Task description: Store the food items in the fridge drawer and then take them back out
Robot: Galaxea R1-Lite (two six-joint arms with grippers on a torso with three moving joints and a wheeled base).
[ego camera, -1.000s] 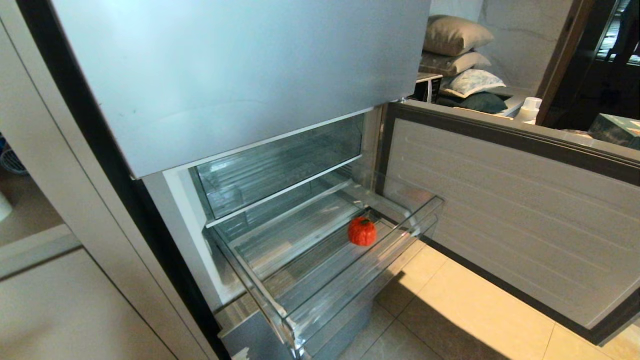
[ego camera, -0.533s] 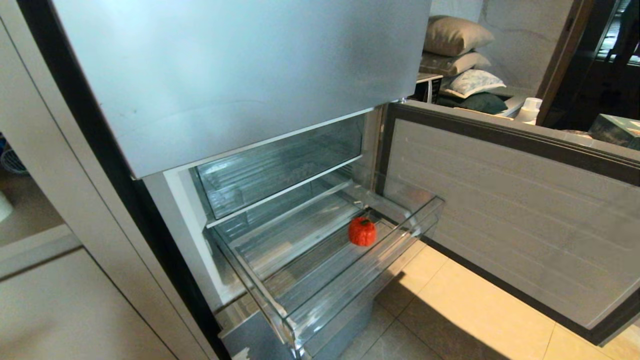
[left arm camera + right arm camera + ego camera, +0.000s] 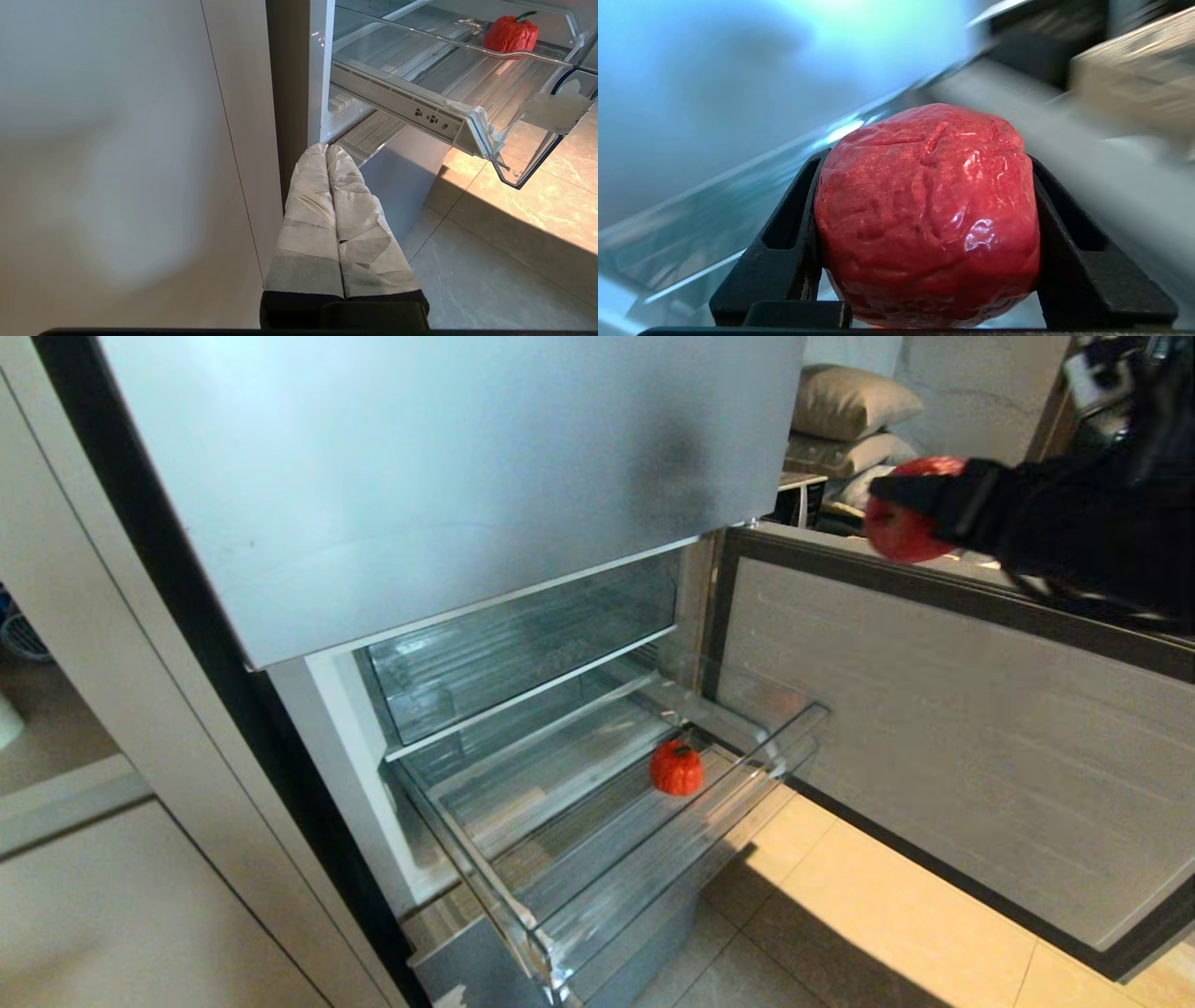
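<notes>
Already one red pepper point(image 3: 676, 768) lay on the ribbed floor of the pulled-out clear drawer point(image 3: 653, 877), at about three o'clock of its floor and close to the front lip, its dark stem toward the fridge. A second red food item point(image 3: 901, 527), round and glossy, was clamped between the black fingers of the right gripper point(image 3: 924, 224), high at about two o'clock from the drawer, above the top edge of the open fridge door point(image 3: 952, 737) and well apart from the drawer. The step in hand looked like storing: one piece in, another on its way. The next move would call for bringing that piece down and toward eight o'clock, clearing the door's edge and the drawer's lip, then setting it on bare ribbing beside the pepper, not on it, before letting go. The left gripper point(image 3: 327, 151) hung low by the fridge's lower corner, fingers pressed together on nothing, idle.
</notes>
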